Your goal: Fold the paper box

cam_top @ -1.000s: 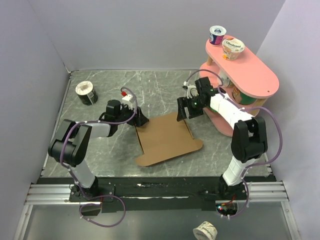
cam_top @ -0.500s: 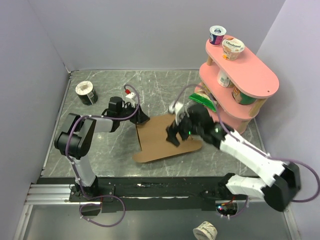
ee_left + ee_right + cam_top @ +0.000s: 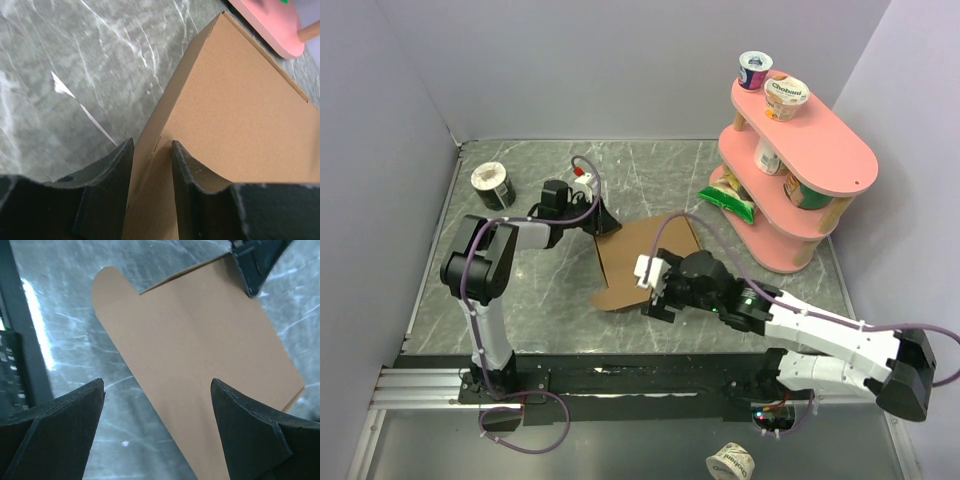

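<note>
The paper box (image 3: 645, 255) is a flat brown cardboard mailer lying on the marble table, with a rounded flap toward the near left (image 3: 112, 285). My left gripper (image 3: 605, 225) is at the box's far left corner. In the left wrist view its fingers (image 3: 195, 180) are closed close together on a raised cardboard edge (image 3: 150, 165). My right gripper (image 3: 655, 288) hovers over the box's near edge, wide open and empty. In the right wrist view the cardboard (image 3: 200, 355) lies below and between its fingertips (image 3: 240, 410).
A pink three-tier shelf (image 3: 820, 150) with yogurt cups stands at the right. A green bag (image 3: 728, 200) lies at its foot. A round tub (image 3: 492, 185) sits far left. Grey walls close in the table's left and back sides.
My right arm has swung from the box's far right side down to its near edge, well above the cardboard. The box has shifted a little. My left gripper stays at the far left corner.
</note>
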### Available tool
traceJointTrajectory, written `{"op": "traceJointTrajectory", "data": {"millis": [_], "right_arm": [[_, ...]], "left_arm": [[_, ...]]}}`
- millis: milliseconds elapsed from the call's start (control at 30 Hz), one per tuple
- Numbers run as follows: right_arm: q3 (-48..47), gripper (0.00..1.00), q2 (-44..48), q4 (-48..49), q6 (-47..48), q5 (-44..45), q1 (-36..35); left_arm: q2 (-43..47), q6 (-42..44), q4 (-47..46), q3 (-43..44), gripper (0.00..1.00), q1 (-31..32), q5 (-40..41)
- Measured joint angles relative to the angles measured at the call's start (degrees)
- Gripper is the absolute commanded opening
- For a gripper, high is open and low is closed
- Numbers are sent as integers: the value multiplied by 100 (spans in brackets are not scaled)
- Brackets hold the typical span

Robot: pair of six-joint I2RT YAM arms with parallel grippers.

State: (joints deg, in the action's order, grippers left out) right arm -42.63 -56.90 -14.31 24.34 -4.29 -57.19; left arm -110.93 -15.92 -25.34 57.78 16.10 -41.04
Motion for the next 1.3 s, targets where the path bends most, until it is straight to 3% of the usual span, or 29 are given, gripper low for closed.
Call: {"op": "traceJointTrajectory", "data": {"millis": [567,1000,1133,1233,1300], "right_arm": [[55,89,-1882,870,1707,1735,-791],[380,84,-2315,1676,2455,2627,-1091],[503,75,-2686,2122,2660,2962,-1115],[704,56,-2885,2522,2903,3239,-1154],[769,47,-2962,2697,3051,3394,-1182]], "left_arm": [[-251,-162,273,400,40,-90,-151],[-286,-199,291,435,40,-133,-205],[-293,-201,291,439,40,-138,-227],[-293,-201,291,439,42,-140,-229],[-293,-199,293,439,50,-140,-229]]}}
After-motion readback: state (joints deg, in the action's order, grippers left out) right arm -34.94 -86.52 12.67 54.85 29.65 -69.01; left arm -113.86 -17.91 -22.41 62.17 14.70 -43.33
